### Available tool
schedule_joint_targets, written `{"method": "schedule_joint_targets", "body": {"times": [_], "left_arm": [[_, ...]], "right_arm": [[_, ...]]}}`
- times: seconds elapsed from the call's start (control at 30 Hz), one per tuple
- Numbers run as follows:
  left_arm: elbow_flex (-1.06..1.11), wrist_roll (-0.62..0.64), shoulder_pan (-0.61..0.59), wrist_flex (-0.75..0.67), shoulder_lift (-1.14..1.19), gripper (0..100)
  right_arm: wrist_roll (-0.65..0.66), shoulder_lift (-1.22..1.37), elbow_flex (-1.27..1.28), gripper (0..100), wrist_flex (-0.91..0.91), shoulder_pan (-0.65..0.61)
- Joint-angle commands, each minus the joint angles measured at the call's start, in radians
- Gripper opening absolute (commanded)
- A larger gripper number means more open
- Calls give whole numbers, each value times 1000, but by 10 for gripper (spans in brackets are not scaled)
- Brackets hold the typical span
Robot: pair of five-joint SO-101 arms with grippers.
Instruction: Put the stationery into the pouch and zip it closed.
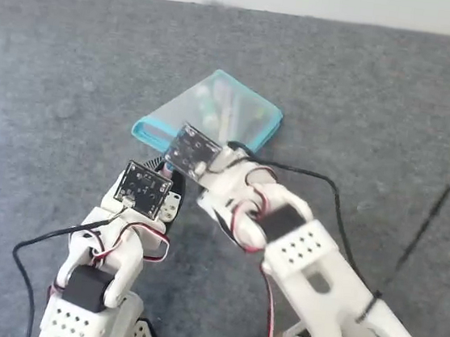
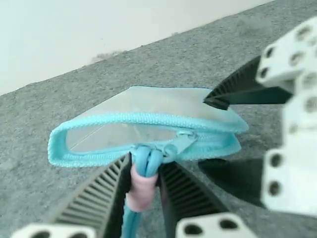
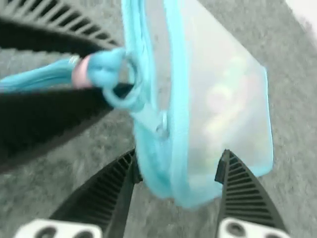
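A translucent pouch point(image 1: 215, 110) with a teal zip edge lies mid-table. Pale coloured stationery point(image 1: 230, 108) shows through its side point(image 3: 223, 94). In the left wrist view the pouch point(image 2: 148, 106) has its zip slider point(image 2: 185, 136) partway along the edge. My left gripper point(image 2: 144, 171) is shut on the slider's blue pull cord point(image 2: 145, 158) and pink bead. My right gripper point(image 3: 176, 171) straddles one end of the pouch, its jaws still closing from both sides. One of its fingers point(image 2: 237, 91) reaches over that end. In the high view both grippers point(image 1: 164, 166) point(image 1: 181, 135) meet at the pouch's near edge.
Grey carpet-like table surface point(image 1: 73, 78) spreads out on all sides of the pouch. A black cable point(image 1: 328, 188) trails from the right arm, and a thin black strand sticks up at the right. A pale wall borders the far edge.
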Motion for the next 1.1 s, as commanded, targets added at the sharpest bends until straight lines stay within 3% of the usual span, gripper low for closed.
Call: {"method": "schedule_joint_targets", "body": {"times": [0.0,0.13,0.77,1.07], "left_arm": [[-16,-12,3,-29,-17,10],[-15,-12,3,-29,-17,10],[4,-12,-46,-37,-17,10],[5,-12,-66,-54,-17,10]], "right_arm": [[2,68,-124,144,-28,15],[2,125,-161,1,-19,38],[-5,117,-157,8,153,237],[84,-160,64,8,171,254]]}}
